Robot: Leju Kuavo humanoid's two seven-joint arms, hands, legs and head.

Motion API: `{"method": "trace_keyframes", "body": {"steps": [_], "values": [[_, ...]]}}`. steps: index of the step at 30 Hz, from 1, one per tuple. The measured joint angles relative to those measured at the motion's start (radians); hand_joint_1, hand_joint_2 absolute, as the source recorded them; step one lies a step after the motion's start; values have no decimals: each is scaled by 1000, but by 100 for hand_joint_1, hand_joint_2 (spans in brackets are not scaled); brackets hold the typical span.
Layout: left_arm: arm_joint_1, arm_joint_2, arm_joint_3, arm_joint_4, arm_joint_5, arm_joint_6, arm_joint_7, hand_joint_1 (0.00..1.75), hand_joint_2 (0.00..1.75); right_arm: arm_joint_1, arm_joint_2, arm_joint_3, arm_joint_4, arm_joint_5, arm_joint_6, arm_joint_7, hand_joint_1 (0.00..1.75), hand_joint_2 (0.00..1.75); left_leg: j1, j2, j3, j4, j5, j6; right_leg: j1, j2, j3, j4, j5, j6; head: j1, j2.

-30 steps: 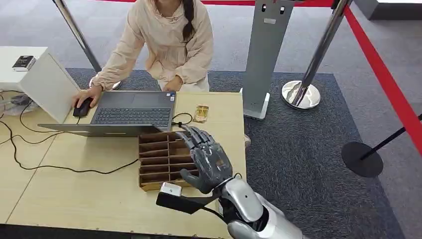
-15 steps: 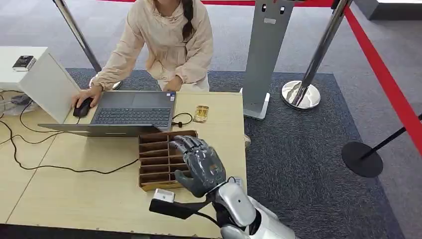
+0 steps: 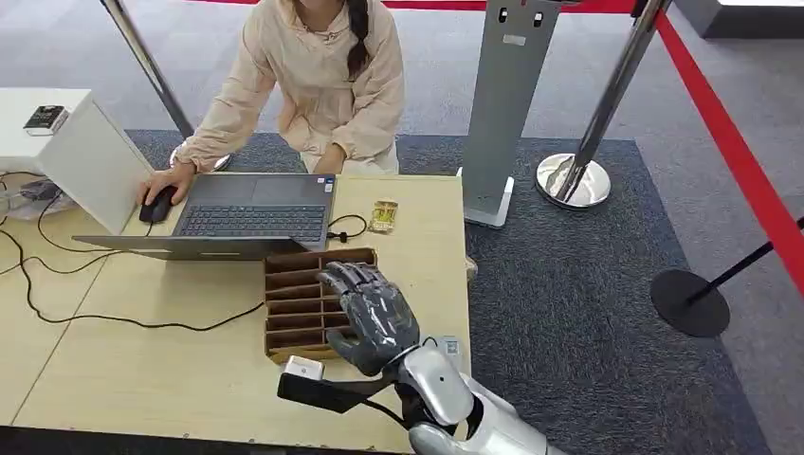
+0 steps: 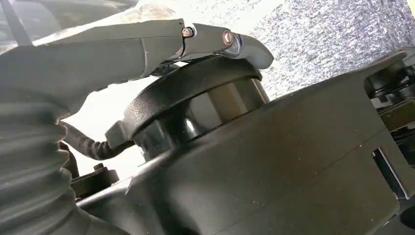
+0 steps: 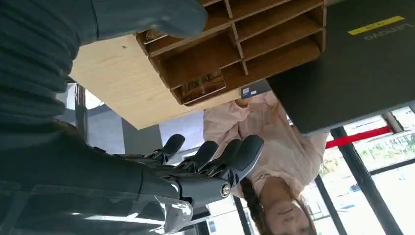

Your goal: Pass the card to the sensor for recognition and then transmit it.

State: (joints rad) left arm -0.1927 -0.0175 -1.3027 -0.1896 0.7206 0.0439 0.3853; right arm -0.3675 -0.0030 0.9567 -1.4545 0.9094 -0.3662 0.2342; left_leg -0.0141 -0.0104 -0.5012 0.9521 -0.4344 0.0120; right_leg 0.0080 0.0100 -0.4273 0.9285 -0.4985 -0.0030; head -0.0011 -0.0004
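My right hand (image 3: 372, 318) hovers over the near right part of a brown slotted wooden tray (image 3: 269, 308) on the table, fingers spread and holding nothing. The right wrist view shows its dark fingers (image 5: 215, 156) stretched out beside the tray's slots (image 5: 254, 44); a small glinting item (image 5: 203, 87) lies in one end slot, and I cannot tell whether it is a card. A small clear-and-gold item (image 3: 383, 215) sits loose beyond the tray, near a cable from the laptop. My left hand (image 4: 122, 54) hangs beside my body, a finger stretched out and nothing in it.
A person (image 3: 318, 85) sits across the table, one hand on a mouse (image 3: 156, 205) beside an open laptop (image 3: 251, 213). A white box (image 3: 90, 156) stands at the left. A grey pillar stand (image 3: 507, 104) and a stanchion base (image 3: 574, 180) lie off the table's right edge.
My right hand has drawn back toward me and slightly left, from the tray's far right corner to over its nearer slots. The person and the objects have stayed put.
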Motion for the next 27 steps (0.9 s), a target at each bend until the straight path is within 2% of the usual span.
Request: {"method": "trace_keyframes", "body": {"steps": [10, 27], "values": [[-1, 0, 0, 1, 0, -5, -2, 0, 175, -20, 34, 16, 98, -10, -13, -6, 47, 175, 0, 0, 0, 0, 0, 0, 0, 0, 0, 0, 0, 0, 0, 0], [-1, 0, 0, 2, 0, -5, -2, 0, 175, -40, 63, 34, 203, -34, -48, -7, 49, 175, 0, 0, 0, 0, 0, 0, 0, 0, 0, 0, 0, 0, 0, 0]]}}
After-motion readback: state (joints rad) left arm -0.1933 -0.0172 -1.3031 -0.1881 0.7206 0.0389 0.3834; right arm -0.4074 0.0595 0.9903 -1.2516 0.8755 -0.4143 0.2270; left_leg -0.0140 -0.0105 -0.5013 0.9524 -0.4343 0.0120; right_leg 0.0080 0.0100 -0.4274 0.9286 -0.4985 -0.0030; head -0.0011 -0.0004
